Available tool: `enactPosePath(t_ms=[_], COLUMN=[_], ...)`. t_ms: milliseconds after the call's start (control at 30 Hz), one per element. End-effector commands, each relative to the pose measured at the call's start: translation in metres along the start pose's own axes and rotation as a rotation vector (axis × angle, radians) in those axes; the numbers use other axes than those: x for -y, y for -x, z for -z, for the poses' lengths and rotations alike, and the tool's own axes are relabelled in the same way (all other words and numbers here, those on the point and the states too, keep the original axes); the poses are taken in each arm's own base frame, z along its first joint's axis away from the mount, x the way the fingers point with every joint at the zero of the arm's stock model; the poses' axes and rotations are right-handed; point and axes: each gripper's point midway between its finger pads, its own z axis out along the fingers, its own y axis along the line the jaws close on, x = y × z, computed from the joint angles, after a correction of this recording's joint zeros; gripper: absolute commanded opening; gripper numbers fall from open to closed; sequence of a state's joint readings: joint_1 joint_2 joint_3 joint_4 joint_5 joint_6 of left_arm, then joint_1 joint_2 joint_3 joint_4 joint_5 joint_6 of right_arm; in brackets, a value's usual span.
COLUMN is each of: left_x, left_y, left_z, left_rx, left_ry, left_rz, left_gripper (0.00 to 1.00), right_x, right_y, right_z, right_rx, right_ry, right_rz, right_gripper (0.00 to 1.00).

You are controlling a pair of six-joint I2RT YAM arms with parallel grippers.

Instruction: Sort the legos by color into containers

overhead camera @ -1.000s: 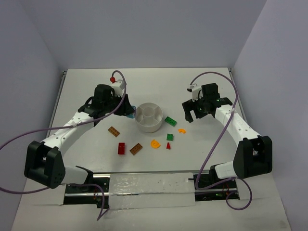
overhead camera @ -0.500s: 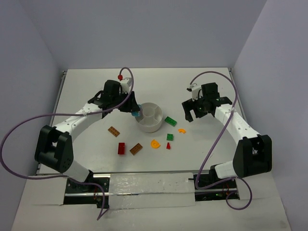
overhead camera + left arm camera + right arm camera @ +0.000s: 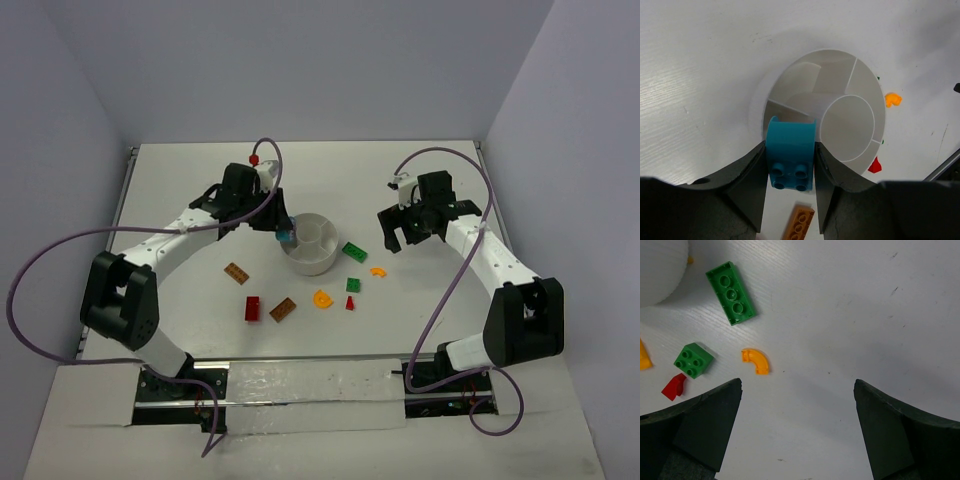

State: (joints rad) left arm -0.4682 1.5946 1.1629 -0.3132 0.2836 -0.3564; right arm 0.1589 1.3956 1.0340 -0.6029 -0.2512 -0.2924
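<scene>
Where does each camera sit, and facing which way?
Top external: above and behind the bases, looking down on the table; left arm and right arm show.
Left wrist: on that wrist, looks down past the left hand, shut on a teal lego, into the white dish.
Right wrist: on that wrist, looks down through the open right hand at a green lego.
All share the dish.

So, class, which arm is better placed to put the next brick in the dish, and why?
Left. Its gripper is shut on a teal brick right at the dish rim. The right gripper hangs open and empty, away from the dish.
</scene>
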Motion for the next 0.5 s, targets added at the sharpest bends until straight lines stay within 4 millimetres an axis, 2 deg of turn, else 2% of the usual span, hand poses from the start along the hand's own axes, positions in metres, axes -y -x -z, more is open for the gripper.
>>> enactPosePath(t_ms=[0,33,300,333,467], left_x=[0.002,0.002,0.01,0.012,0.023], left_y=[0.016,0.015,0.024,0.027,0.044], left_z=[-0.001,0.0,0.009,0.012,0.032], left_rx=[0.029,0.028,0.064,0.075,0.151], left_ry=[0.026,0.027,0.007,0.002,-0.021], left_rz=[-0.004,-0.006,-0.034,-0.042,-0.082], left_gripper=[0.44,0.46,0.89,0.92,0.93], right_x=[0.005,0.006,0.005,0.006,0.004], right_y=[0.018,0.018,0.019,0.019,0.021], right_z=[0.007,0.007,0.008,0.008,0.01], right_rx=[0.043,0.043,0.046,0.046,0.049], right_ry=[-0.017,-0.019,-0.019,-0.021,-0.01], right_rz=[0.0,0.0,0.002,0.002,0.009], right_gripper=[1.0,1.0,1.0,1.0,1.0])
